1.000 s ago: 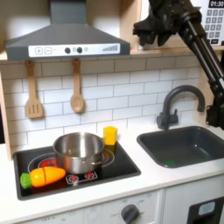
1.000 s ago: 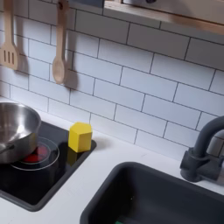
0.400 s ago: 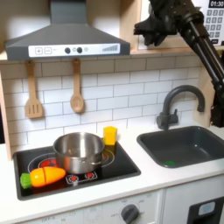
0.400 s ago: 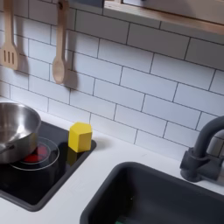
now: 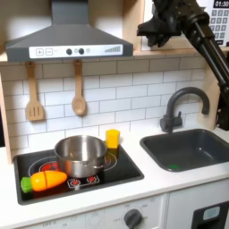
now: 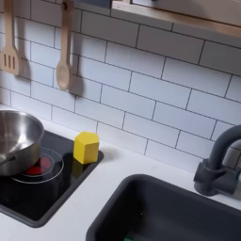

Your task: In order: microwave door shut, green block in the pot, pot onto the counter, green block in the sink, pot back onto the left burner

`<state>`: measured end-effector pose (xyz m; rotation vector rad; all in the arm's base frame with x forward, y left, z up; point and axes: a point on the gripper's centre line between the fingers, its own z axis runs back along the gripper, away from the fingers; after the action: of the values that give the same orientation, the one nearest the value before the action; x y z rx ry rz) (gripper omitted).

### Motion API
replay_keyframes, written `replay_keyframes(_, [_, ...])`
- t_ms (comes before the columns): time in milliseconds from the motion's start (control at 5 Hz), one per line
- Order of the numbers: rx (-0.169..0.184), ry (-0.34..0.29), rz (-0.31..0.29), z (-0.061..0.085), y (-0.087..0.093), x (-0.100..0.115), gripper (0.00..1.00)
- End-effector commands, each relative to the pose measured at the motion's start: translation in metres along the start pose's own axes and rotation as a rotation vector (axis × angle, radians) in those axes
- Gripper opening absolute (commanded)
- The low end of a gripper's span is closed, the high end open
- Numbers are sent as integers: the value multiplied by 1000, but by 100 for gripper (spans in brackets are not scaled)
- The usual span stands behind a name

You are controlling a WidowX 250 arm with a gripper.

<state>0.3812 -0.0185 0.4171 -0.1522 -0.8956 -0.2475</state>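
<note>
In the first exterior view you are working the gripper (image 5: pixel 154 25) high up at the top right, above the tiled wall and beside the grey keypad panel (image 5: pixel 219 20); the claw is reading as a dark mass there, so you cannot tell how far its jaws are standing apart or whether they are touching anything, and the microwave door itself is too cropped to judge as shut or ajar. The pot (image 5: pixel 82 154) is sitting on the black cooktop (image 5: pixel 125 166), over the burner toward the first exterior view's left, with the yellow block (image 5: pixel 112 138) just behind it and the carrot (image 5: pixel 47 181) lying at the cooktop's front corner. The green block (image 5: pixel 26 184) is lying in the sink, not yet in the pot. The sink (image 5: pixel 215 159) is lying well apart toward the first exterior view's right, under the faucet (image 5: pixel 182 106). In the second exterior view the pot (image 6: pixel 15 139) is covering a red-ringed burner (image 6: pixel 38 168), the yellow block (image 6: pixel 87 147) is standing beside it, and the white counter (image 6: pixel 89 209) is running between cooktop and sink (image 6: pixel 132 193). Judging by this, you are working on the door step at most; every block and pot move is remaining ahead of you.
</note>
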Motion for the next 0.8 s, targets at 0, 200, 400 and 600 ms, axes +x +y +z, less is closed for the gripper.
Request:
replay_keyframes(0, [-3, 7, -1, 3, -3, -4, 0])
replay_keyframes(200, [0, 11, 4, 2, -2, -5, 0])
replay_keyframes(400, [1, 9, 4, 2, -1, -5, 0])
replay_keyframes(600, [1, 8, 5, 2, -1, -4, 0])
